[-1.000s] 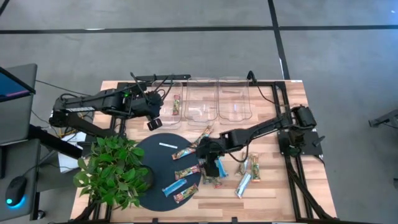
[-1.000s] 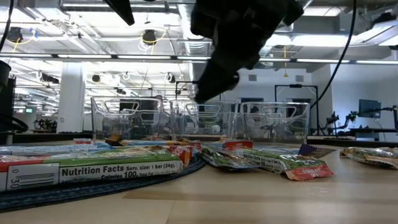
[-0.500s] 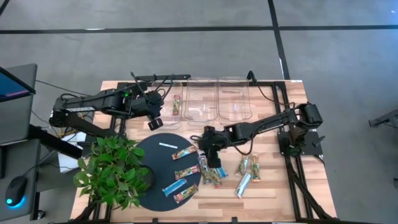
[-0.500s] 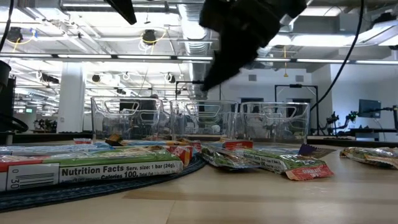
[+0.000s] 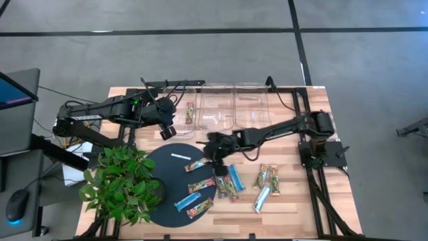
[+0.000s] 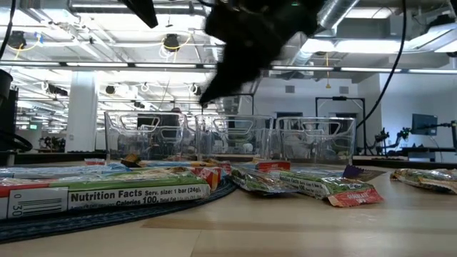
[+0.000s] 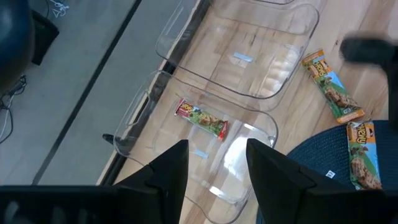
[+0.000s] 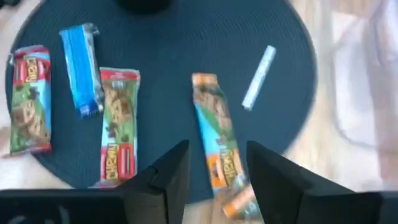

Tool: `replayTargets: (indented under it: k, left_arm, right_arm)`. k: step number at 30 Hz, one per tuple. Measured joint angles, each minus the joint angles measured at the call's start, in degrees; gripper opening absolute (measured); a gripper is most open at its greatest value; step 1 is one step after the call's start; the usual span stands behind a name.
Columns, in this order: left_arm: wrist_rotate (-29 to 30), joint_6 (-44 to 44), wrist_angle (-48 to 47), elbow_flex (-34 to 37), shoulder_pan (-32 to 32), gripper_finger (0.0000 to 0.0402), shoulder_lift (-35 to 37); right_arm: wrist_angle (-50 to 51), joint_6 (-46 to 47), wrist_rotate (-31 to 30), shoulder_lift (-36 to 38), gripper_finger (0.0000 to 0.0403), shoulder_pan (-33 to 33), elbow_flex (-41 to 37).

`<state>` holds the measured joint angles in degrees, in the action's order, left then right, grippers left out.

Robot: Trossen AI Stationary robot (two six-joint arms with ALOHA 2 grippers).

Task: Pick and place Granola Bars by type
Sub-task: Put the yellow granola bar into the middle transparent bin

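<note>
Bars on round dark blue woven mat [image 5: 164, 201], near edge: bright blue wrapped bar [image 8: 82, 68], red-and-green wrapped bars [image 8: 117, 127] alongside. Orange-ended granola bar [image 8: 216, 134] straight ahead of right gripper [image 8: 214, 171], at mat's rim, long axis running roughly fore-aft between spread, empty fingers [image 8: 165, 171]. Thin white strip [image 8: 258, 76] just beyond. More bars loose on wooden table [image 5: 287, 201]. Right arm far nearer; judged next pick. Farther back: left gripper [image 7: 214, 165] open, hovering over clear rectangular plastic bins [image 5: 224, 107]; one bar [image 7: 202, 118] already inside end bin.
</note>
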<state>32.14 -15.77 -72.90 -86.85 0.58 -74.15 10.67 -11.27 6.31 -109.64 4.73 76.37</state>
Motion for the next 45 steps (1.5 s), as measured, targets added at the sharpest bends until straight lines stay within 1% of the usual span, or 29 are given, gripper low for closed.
replayTargets:
  k: [1,3,4,5,8,10,13,15,20,24,27,32,37,42,45]
  left_arm:
    - [0.0,-0.08,-0.01,0.0,0.0,0.0157,0.0]
    - [0.02,-0.24,-0.02,0.0,0.0,0.0157,0.02]
    - [0.02,-0.46,-0.02,0.0,-0.01,0.0157,0.01]
    - [0.0,-0.55,-0.02,0.0,0.0,0.0157,0.0]
    - [0.02,-1.16,-0.02,0.0,0.0,0.0157,0.02]
    - [0.06,-1.37,-0.02,0.0,-0.02,0.0157,0.0]
    - [0.07,-1.4,-0.02,0.0,-0.01,0.0157,0.01]
    - [0.09,-1.4,-0.02,0.0,-0.01,0.0157,0.02]
    - [0.11,-1.4,0.0,0.0,0.0,0.0157,0.0]
    - [0.13,-1.42,0.0,0.0,-0.01,0.0157,0.0]
    - [0.15,-1.41,0.0,0.0,-0.02,0.0157,0.0]
    - [0.15,-1.42,0.0,0.0,-0.02,0.0157,0.02]
    - [0.16,-1.42,0.36,0.0,-0.02,0.0157,0.0]
    - [0.17,-1.42,0.5,0.0,-0.02,0.0157,0.0]
    - [0.2,-1.62,0.48,0.0,-0.02,0.0157,0.0]
  right_arm:
    - [-0.7,-0.68,0.34,-1.02,0.0152,0.01,1.15]
    - [2.64,-1.77,0.93,-1.77,0.015,0.28,2.68]
    - [2.61,-2.39,1.14,-2.97,0.0149,0.42,3.87]
    - [1.78,-2.55,1.11,-4.22,0.0148,0.5,4.79]
    - [4.34,-2.07,1.31,-6.12,0.0149,0.51,6.18]
    - [3.66,-1.81,1.34,-7.38,0.0152,0.31,7.74]
    - [7.38,-2.09,2.03,-9.62,0.0157,-0.07,9.37]
    - [9.76,-2.18,2.38,-10.82,0.0164,-0.11,9.87]
    - [10.59,-0.75,2.23,-12.62,0.0192,0.11,11.53]
    - [10.66,1.16,-0.58,-12.71,0.0218,0.02,11.66]
    - [11.43,1.19,-2.42,-12.62,0.0229,-0.09,11.65]
    - [13.14,1.21,-3.12,-12.62,0.0227,-0.07,11.62]
    - [13.23,1.25,-6.28,-12.62,0.0218,0.02,11.55]
    - [12.91,1.25,-6.06,-13.88,0.0211,0.0,11.6]
    - [12.58,1.3,-4.87,-14.51,0.021,0.37,11.58]
